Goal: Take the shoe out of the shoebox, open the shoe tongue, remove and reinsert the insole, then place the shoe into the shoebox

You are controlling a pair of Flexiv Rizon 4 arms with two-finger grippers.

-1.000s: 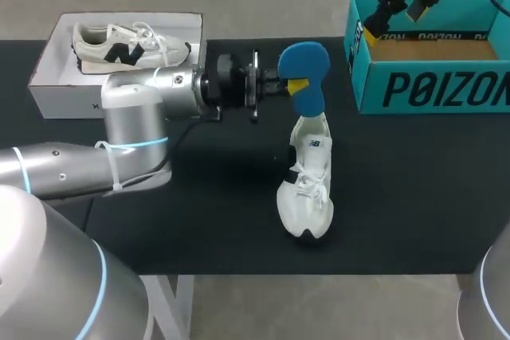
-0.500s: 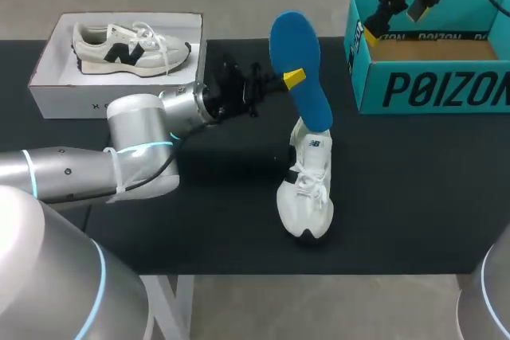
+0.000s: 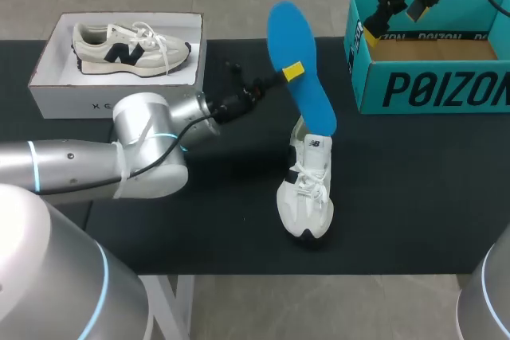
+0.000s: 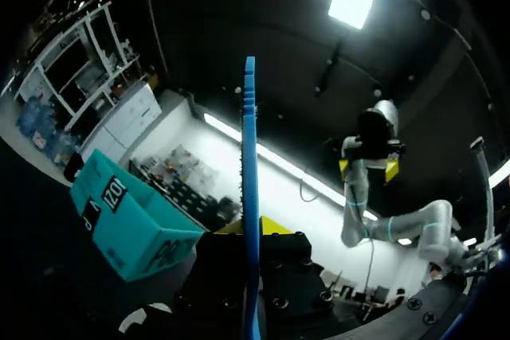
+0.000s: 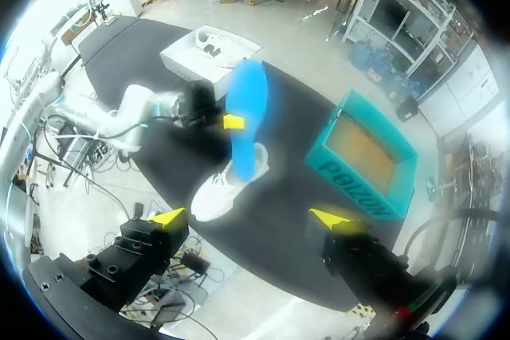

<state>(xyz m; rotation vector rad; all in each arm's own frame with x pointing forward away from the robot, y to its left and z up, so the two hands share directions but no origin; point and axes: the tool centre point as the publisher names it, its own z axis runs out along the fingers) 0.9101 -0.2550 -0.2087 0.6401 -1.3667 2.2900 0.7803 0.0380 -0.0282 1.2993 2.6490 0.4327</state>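
A blue insole (image 3: 299, 65) stands tilted above the black table (image 3: 414, 189), with my left gripper (image 3: 292, 72) shut on its middle. The insole's lower end hangs at the heel opening of the white shoe (image 3: 307, 189), which lies on the table with its toe toward the front edge. In the left wrist view the insole (image 4: 250, 181) shows edge-on between the yellow tips. The teal shoebox (image 3: 430, 77) stands open at the back right. My right gripper (image 5: 251, 219) is high above the table, open and empty, and looks down on the insole (image 5: 247, 113) and shoe (image 5: 215, 193).
A white box (image 3: 56, 85) at the back left holds a second shoe (image 3: 127, 47) with a dark logo. My left arm (image 3: 151, 141) stretches across the table's left half. The teal shoebox (image 5: 362, 157) looks empty inside.
My left arm has swung and turned its wrist. The insole has risen and now shows its full length, slanting down to the shoe's heel. The right arm has kept still.
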